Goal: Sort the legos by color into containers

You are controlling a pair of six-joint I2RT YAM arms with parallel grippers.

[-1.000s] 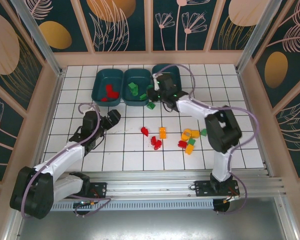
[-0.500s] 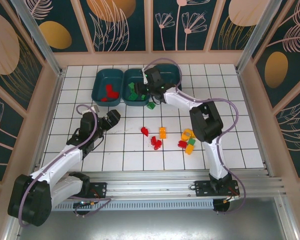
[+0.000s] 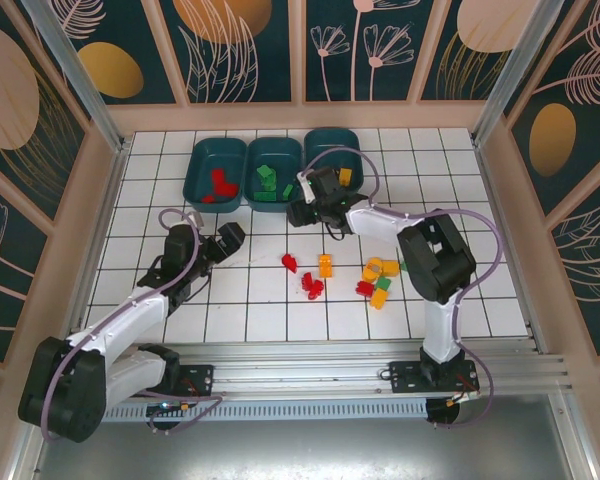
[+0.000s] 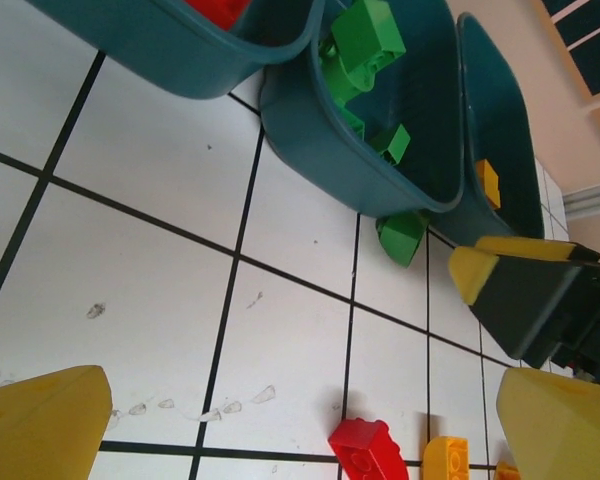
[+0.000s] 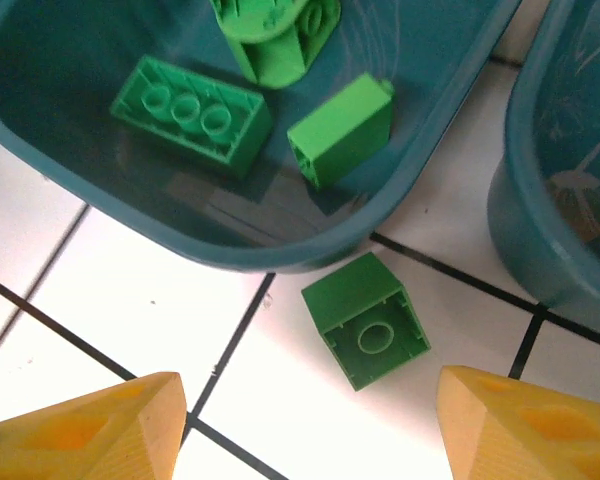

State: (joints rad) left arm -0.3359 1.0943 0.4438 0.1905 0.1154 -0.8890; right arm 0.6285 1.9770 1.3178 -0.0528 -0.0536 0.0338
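Observation:
Three teal containers stand in a row at the back: the left one (image 3: 196,180) has red legos, the middle one (image 3: 272,150) green, the right one (image 3: 325,140) a yellow one. My right gripper (image 5: 310,430) is open and empty over the tiles just in front of the middle container (image 5: 280,252). A loose green brick (image 5: 365,320) lies upside down ahead of its fingertips. My left gripper (image 4: 300,430) is wide open and empty, over the tiles, facing a red brick (image 4: 370,450) and an orange brick (image 4: 445,462). More legos (image 3: 378,280) lie scattered mid-table.
From the left wrist I see the right gripper (image 4: 530,290) beside the loose green brick (image 4: 400,237). Red bricks (image 3: 312,287) and an orange one (image 3: 325,265) lie between the arms. Wooden walls ring the tiled floor.
The right gripper swung over the middle container, then came back toward the near side, down by the loose green brick. Its jaws went from nearly shut to open. The left arm barely moved.

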